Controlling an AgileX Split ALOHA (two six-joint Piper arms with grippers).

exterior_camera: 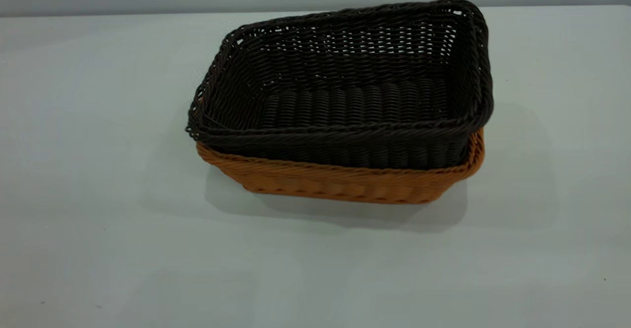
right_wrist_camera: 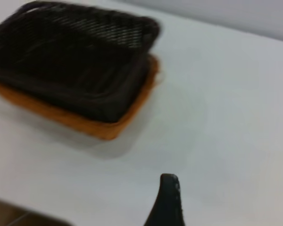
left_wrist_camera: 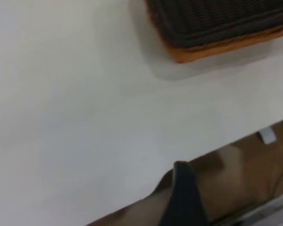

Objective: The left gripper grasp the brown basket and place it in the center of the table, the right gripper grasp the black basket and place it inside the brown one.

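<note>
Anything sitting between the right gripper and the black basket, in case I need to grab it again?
Nothing visible. Only bare table lies between the right gripper and the black basket, which already sits nested in the brown basket. The left gripper is off by the table edge.

black basket [exterior_camera: 345, 86]: 1 | brown basket [exterior_camera: 345, 182]: 1 | table [exterior_camera: 88, 195]: 1 | claws: apparently 2, partly seen

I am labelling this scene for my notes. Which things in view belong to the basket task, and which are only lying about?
Belong to the task:
black basket, nested inside the brown one
brown basket, standing mid-table
table
left gripper, away from the baskets
right gripper, away from the baskets

Only lying about:
nothing that I can see
</note>
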